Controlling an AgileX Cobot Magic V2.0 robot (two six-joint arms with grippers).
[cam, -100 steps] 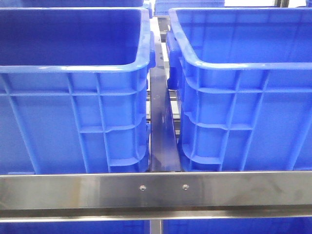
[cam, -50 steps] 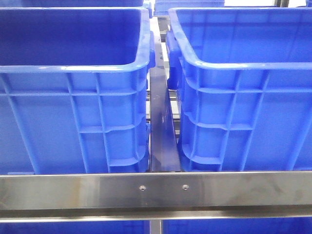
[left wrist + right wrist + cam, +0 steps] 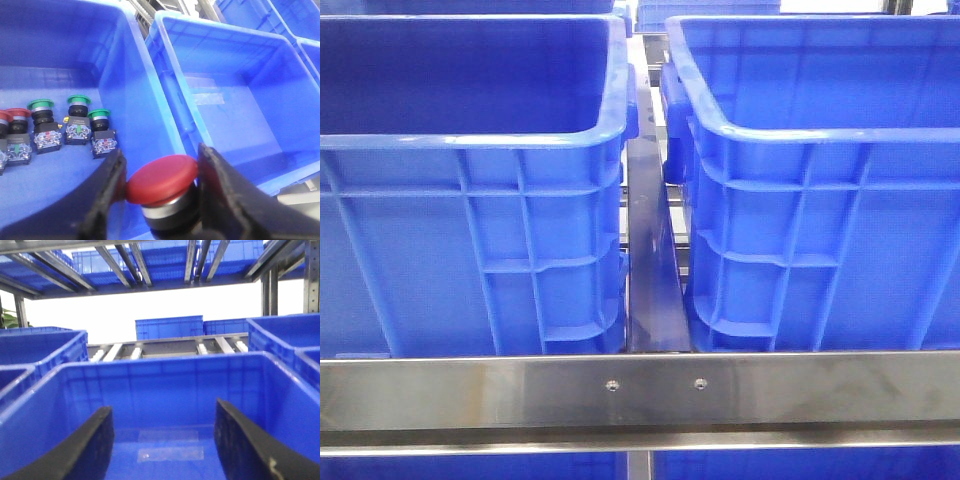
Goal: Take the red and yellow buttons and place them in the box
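Note:
My left gripper (image 3: 161, 170) is shut on a red button (image 3: 162, 178), a mushroom-head push button with a silver collar and black body. It hangs over the wall between two blue bins. The bin (image 3: 60, 50) on one side holds more buttons: three green-capped ones (image 3: 79, 99) and red ones (image 3: 18, 113) at the frame edge. The other blue box (image 3: 240, 100) shows only tape strips on its floor. My right gripper (image 3: 162, 425) is open over an empty blue box (image 3: 165, 390). No yellow button is in view. Neither gripper shows in the front view.
Two large blue crates (image 3: 470, 170) (image 3: 820, 170) stand side by side behind a steel rail (image 3: 640, 395), with a narrow gap (image 3: 650, 260) between them. More blue crates (image 3: 170, 327) and roller rack rails (image 3: 120, 351) stand farther back.

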